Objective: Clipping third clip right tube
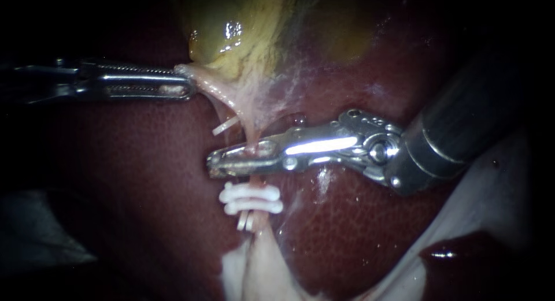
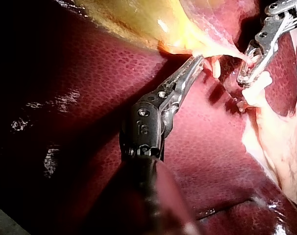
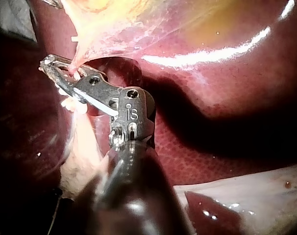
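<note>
The right tube [image 1: 253,140] hangs in the middle of the endoscope view, a thin pink strand that runs from the gallbladder [image 1: 231,23] at the upper centre down to two white clips [image 1: 251,198] just below the middle. It looks soft, wet and slippery, light enough to follow any pull, and thin enough to tear if dragged sideways. It is best taken squarely across its bare stretch above the clips, and squeezed rather than pulled.

The right instrument [image 1: 213,164] comes in from the right edge. Its jaws lie across the tube just above the upper clip and appear closed on it from both sides. I cannot see whether they carry a clip.

To the upper left, the left instrument [image 1: 188,82] has its jaws clamped on the pale tissue [image 1: 214,90] at the gallbladder's lower edge, holding the strand taut. A short pale stub [image 1: 225,126] sits just left of the tube. Dark red liver [image 1: 144,179] lies behind everything.
</note>
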`<act>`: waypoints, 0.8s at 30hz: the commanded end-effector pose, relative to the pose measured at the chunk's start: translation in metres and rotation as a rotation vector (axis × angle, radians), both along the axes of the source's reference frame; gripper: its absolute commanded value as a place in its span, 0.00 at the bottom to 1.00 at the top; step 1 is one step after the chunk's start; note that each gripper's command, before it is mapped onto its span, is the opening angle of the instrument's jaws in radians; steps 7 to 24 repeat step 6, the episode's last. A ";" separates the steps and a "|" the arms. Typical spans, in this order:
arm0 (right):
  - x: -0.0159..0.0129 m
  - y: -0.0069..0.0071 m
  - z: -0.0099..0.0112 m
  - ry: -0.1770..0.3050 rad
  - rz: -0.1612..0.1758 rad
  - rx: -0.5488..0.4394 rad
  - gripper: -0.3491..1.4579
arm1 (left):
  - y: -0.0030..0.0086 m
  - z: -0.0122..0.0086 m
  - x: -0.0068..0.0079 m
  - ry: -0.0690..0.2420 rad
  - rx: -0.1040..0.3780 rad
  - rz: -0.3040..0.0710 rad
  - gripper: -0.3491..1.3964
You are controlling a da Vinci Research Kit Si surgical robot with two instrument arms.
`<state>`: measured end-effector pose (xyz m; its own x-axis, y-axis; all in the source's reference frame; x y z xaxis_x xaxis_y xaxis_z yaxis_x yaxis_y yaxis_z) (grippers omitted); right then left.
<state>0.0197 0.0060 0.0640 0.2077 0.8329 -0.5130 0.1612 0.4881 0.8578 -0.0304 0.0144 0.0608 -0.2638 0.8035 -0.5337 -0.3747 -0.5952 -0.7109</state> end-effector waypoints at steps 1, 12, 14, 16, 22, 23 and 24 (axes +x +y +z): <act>-0.0001 0.0000 0.0000 -0.001 0.001 0.000 0.00 | 0.0000 0.0000 0.0000 0.000 0.000 0.000 0.00; -0.0001 0.0000 0.0000 -0.001 0.001 0.000 0.00 | 0.0000 0.0000 0.0000 0.000 0.000 0.000 0.00; -0.0001 0.0000 0.0000 -0.001 0.001 0.000 0.00 | 0.0000 0.0000 0.0000 0.000 0.000 0.000 0.00; -0.0001 0.0000 0.0000 -0.001 0.001 0.000 0.00 | 0.0000 0.0000 0.0000 0.000 0.000 0.000 0.00; -0.0001 0.0000 0.0000 -0.001 0.001 0.000 0.00 | 0.0000 0.0000 0.0000 0.000 0.000 0.000 0.00; -0.0001 0.0000 0.0000 -0.001 0.001 0.000 0.00 | 0.0000 0.0000 0.0000 0.000 0.000 0.000 0.00; -0.0001 0.0000 0.0000 -0.001 0.001 0.000 0.00 | 0.0000 0.0000 0.0000 0.000 0.000 0.000 0.00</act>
